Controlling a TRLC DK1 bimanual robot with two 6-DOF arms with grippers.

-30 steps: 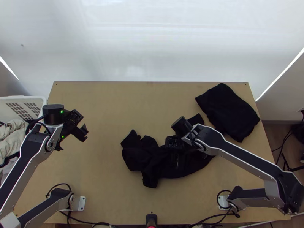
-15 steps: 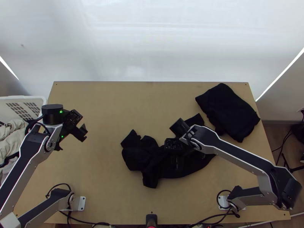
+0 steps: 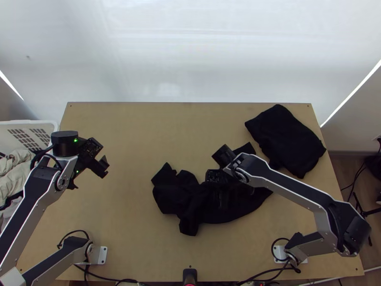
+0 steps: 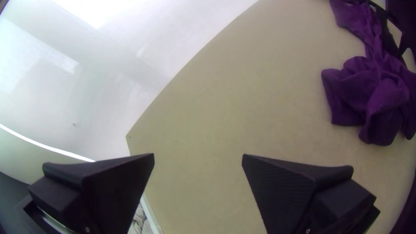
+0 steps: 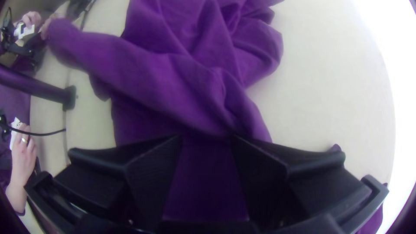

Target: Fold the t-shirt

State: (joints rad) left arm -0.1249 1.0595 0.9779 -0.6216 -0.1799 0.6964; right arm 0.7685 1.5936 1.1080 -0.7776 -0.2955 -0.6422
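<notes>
The dark t-shirt lies bunched and creased near the table's middle, a sleeve-like piece poking toward the near edge. Over its right part is my right gripper. In the right wrist view, the right gripper has its fingers apart, and the shirt lies beneath them and across the gap. Above the table's left side, away from the cloth, stands my left gripper. Its own wrist view has the left gripper wide open over bare wood, with the crumpled shirt farther off.
A folded dark garment rests at the table's back right. A white basket of clothes stands beyond the left edge. Bare table lies between the left gripper and the shirt. A person's hand is past the table edge.
The right arm's elbow has swung inward and its gripper has shifted slightly left and up the picture. The left arm has barely moved; the shirt lies nearly as before.
</notes>
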